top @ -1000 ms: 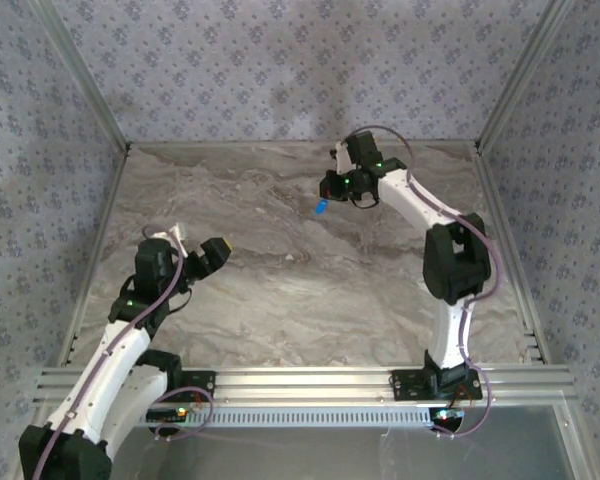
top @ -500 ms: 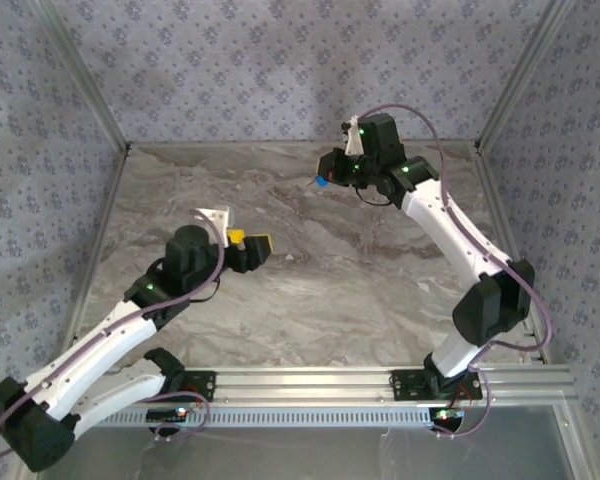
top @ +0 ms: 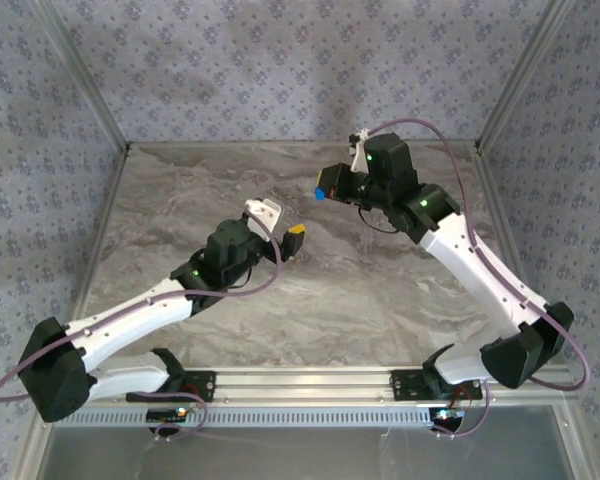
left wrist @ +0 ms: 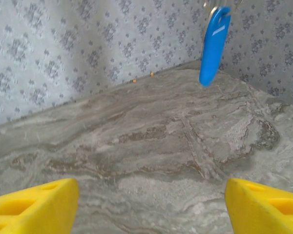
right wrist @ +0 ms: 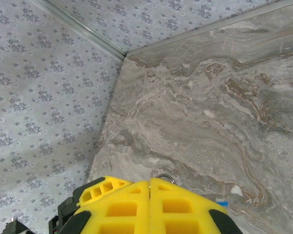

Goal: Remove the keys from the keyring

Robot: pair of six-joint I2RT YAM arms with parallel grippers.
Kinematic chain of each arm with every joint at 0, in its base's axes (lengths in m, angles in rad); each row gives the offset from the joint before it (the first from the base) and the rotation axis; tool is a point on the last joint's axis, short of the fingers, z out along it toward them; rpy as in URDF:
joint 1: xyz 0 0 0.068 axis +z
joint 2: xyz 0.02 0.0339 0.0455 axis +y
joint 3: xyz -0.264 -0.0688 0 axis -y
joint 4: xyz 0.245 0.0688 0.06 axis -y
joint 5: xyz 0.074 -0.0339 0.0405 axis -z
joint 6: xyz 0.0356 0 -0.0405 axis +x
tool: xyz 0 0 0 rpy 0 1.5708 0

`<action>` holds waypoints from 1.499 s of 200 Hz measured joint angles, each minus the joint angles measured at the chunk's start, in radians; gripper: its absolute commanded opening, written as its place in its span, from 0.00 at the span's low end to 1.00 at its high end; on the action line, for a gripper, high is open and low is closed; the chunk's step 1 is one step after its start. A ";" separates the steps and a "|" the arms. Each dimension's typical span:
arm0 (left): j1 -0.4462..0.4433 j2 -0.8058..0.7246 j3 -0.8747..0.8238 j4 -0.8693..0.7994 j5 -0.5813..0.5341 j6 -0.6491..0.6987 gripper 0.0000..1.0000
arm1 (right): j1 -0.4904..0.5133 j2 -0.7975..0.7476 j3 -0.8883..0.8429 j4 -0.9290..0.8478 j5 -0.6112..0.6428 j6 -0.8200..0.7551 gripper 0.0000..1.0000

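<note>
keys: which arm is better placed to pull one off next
left, likely: the left gripper is open and faces the hanging blue keys; the right gripper is shut on the keyring

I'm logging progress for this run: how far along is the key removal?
Done: the right gripper is shut on the keyring, holding it above the table. In hand: the blue key bunch hangs from it, facing the open left gripper, which touches nothing. Remaining: gripping a key and working it off; none looks removed.

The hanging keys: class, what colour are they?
The keys are bright blue, clearest in left wrist view.
</note>
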State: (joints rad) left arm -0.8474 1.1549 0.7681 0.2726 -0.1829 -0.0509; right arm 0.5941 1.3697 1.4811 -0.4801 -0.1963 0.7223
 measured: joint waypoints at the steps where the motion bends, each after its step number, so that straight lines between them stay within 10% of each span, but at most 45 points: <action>1: 0.000 0.001 0.000 0.003 0.001 0.004 0.75 | 0.001 -0.002 -0.002 0.001 0.002 0.000 0.00; 111: -0.029 0.101 0.060 0.189 0.141 0.243 0.68 | 0.076 -0.043 -0.081 0.072 0.083 0.048 0.00; 300: -0.097 0.222 0.151 0.308 -0.110 0.280 0.37 | 0.131 -0.098 -0.114 0.134 0.186 0.075 0.00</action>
State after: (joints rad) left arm -0.9447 1.3773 0.9188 0.5804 -0.2928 0.2295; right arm 0.7250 1.2713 1.3670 -0.3462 -0.0101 0.7971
